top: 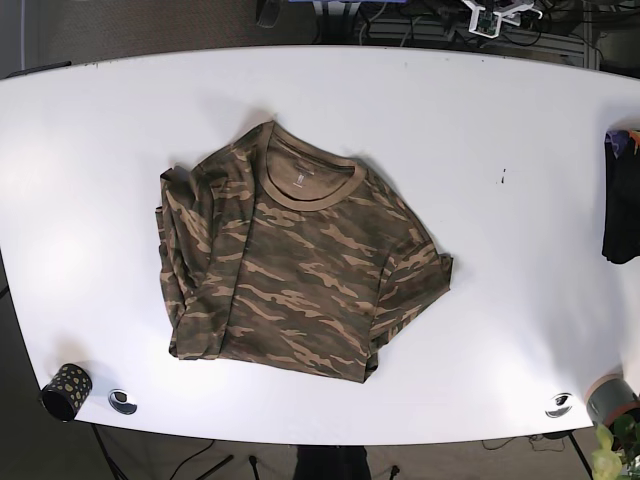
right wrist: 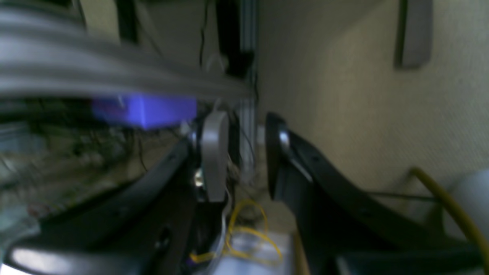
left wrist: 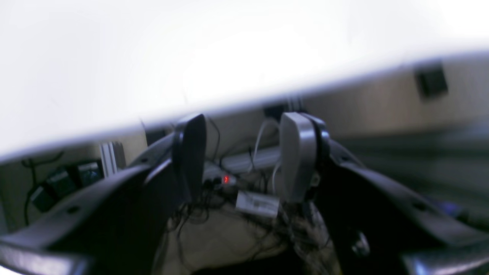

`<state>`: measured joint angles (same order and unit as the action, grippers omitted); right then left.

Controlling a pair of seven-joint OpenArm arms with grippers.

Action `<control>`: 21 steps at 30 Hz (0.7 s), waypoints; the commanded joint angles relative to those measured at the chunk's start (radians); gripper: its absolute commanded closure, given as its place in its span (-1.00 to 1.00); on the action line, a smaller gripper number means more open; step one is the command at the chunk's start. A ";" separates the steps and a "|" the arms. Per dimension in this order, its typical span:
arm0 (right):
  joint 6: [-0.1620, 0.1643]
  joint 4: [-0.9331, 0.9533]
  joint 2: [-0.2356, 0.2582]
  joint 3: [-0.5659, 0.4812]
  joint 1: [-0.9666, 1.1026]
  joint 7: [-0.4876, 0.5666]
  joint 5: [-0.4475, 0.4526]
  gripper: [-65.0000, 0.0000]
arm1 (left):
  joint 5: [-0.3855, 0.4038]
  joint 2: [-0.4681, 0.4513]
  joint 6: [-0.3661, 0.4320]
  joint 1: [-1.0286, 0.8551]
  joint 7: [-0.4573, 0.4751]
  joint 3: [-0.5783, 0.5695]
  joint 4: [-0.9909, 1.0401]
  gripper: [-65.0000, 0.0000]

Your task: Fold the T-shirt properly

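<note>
A camouflage T-shirt [top: 290, 265] lies flat on the white table [top: 480, 130] in the base view, its collar toward the far side and its sleeves partly folded in at both sides. Part of my left gripper shows at the top edge of the base view. In the left wrist view my left gripper [left wrist: 242, 126] is open with nothing between its fingers, below the edge of the white table [left wrist: 153, 57]. In the right wrist view my right gripper [right wrist: 246, 122] is open and empty, facing floor and cables. The shirt is out of both wrist views.
A dark garment [top: 622, 215] lies at the table's right edge. A black dotted cup [top: 66, 391] and a small round disc [top: 122, 401] sit at the front left. Another disc [top: 558, 404] and a grey cup [top: 610, 400] sit at the front right.
</note>
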<state>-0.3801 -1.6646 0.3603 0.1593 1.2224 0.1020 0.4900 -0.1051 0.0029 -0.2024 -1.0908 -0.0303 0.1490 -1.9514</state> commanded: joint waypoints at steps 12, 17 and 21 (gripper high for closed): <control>-0.081 -0.197 -0.068 0.228 -0.048 0.012 0.020 0.51 | 0.005 0.085 -0.001 0.120 0.019 0.001 -0.049 0.13; -0.135 -0.240 -0.094 0.256 -0.134 0.009 0.017 0.51 | 0.005 0.085 0.001 0.157 0.019 0.002 -0.047 0.12; -0.178 -0.280 -0.091 0.256 -0.218 -0.071 0.017 0.51 | 0.005 0.085 0.001 0.165 0.019 0.002 -0.047 0.12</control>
<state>-0.5461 -1.9099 0.2592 0.4049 1.0149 0.0296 0.4942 -0.1051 0.0883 -0.2050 -0.9142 -0.0360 0.1501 -1.9823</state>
